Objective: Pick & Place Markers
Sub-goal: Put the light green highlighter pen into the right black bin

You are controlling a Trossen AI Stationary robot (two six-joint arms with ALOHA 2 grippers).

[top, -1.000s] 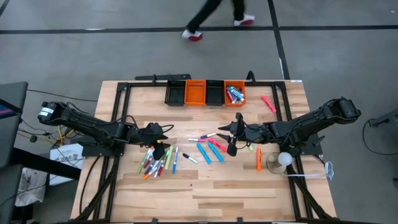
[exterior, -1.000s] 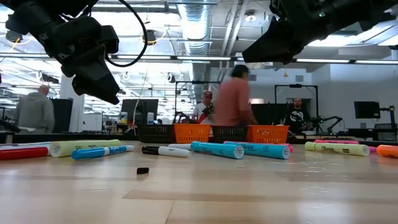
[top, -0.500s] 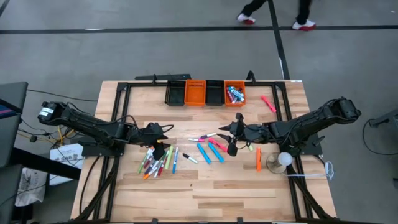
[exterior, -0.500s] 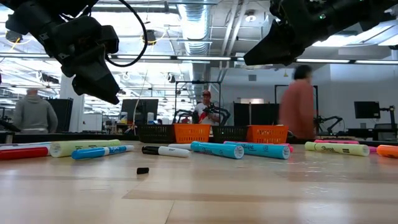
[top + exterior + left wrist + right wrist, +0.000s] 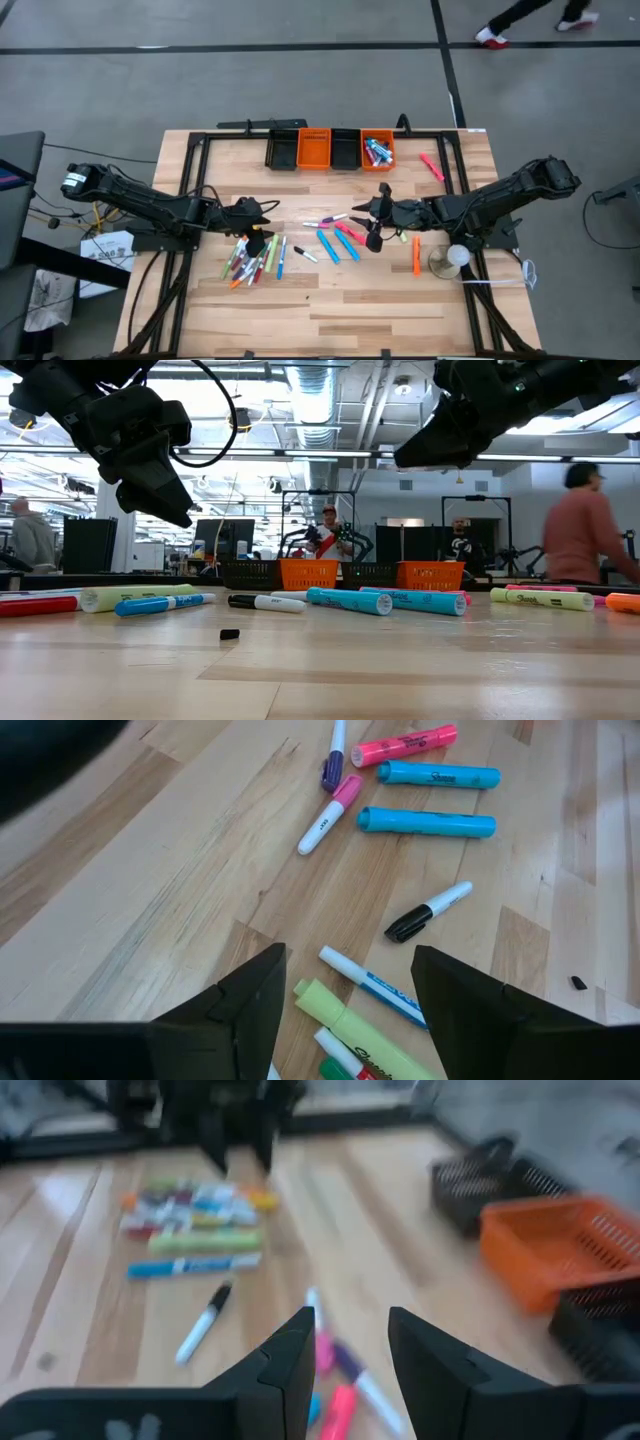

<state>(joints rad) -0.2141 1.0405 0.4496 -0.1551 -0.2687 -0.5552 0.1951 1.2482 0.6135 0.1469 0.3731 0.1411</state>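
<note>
While both tools hang spread and empty, the left tool (image 5: 262,222) over piled markers (image 5: 252,260) and the right tool (image 5: 372,218) above scattered ones, a crowded pile risks a double pickup.

Two black jointed arms (image 5: 150,205), looping black cables (image 5: 165,290)

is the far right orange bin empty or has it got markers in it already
Not empty. The high view shows the right-hand orange bin holding several markers, mostly blue; the other orange bin looks empty.
</note>
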